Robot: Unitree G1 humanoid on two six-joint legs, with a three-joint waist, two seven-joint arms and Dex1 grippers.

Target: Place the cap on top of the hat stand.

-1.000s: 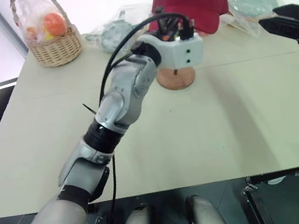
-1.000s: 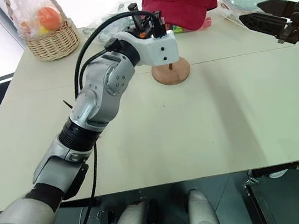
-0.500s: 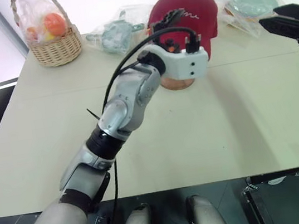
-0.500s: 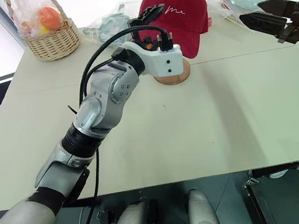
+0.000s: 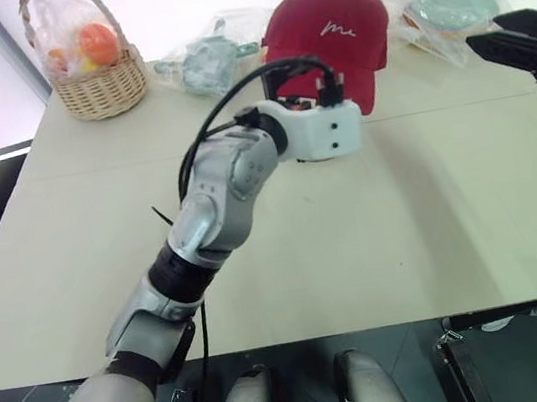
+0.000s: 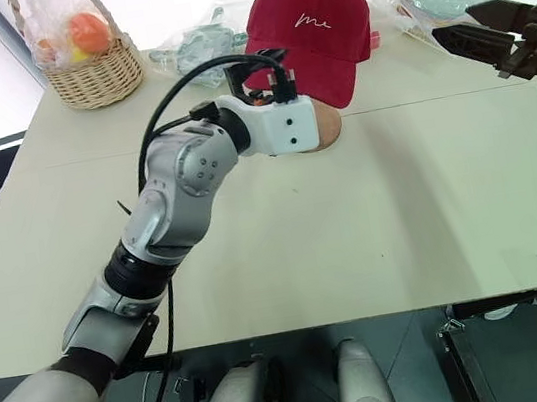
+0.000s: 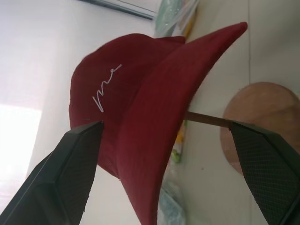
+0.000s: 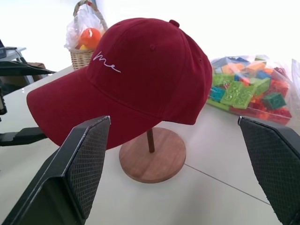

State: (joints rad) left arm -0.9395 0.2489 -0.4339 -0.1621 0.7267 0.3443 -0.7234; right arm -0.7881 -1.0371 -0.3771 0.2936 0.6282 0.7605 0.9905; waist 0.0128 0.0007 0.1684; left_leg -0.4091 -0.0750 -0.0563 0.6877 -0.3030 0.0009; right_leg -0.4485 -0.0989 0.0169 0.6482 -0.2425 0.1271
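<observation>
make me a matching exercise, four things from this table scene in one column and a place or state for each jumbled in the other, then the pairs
Things:
1. cap
2. left gripper
3. wicker basket
4. bag of toy bricks

Places or states:
A. at the table's far left corner, with fruit inside
B. sitting on top of the hat stand
C. lying on the table behind the stand, beside the cap
D. open, fingers apart on either side of the cap's brim

Pairs: 1-B, 2-D, 3-A, 4-C

Head eyes: I look down over the table.
Wrist views: both sit close, sharing the cap on the hat stand.
</observation>
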